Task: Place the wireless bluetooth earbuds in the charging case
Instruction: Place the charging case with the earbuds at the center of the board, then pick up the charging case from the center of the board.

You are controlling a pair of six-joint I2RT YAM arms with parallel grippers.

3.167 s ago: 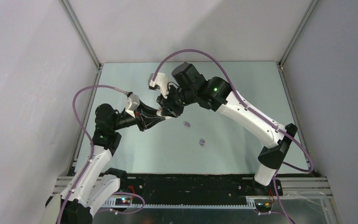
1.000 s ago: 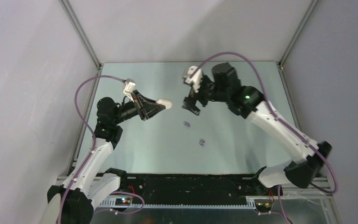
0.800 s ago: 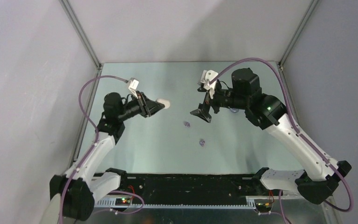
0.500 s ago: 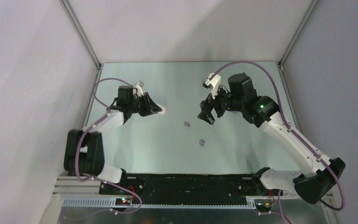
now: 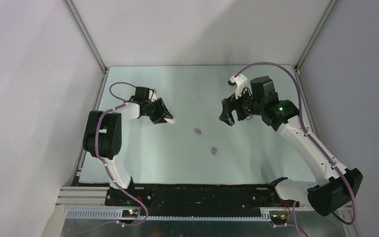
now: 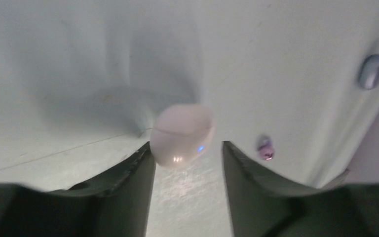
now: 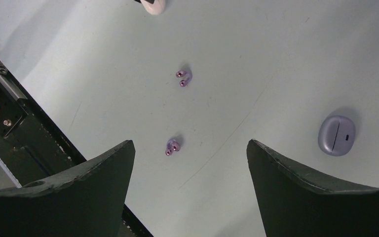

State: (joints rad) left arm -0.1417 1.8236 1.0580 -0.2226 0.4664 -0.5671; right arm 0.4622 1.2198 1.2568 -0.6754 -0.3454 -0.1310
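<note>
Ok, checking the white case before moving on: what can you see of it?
The white charging case is a smooth, glossy plastic pebble, lid shut along a seam, a blue light glowing on its front. It sits at the tips of the left gripper, against one finger with a gap to the other.

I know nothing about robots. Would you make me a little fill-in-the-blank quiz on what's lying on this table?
1. The two loose earbuds on the table are ___ in colour.
2. Between the left fingers sits a pebble-shaped case that is ___.
3. The right fingers are spread wide and hold ___.
4. The purple case lies with its lid ___.

Missing words: purple; white; nothing; closed.
</note>
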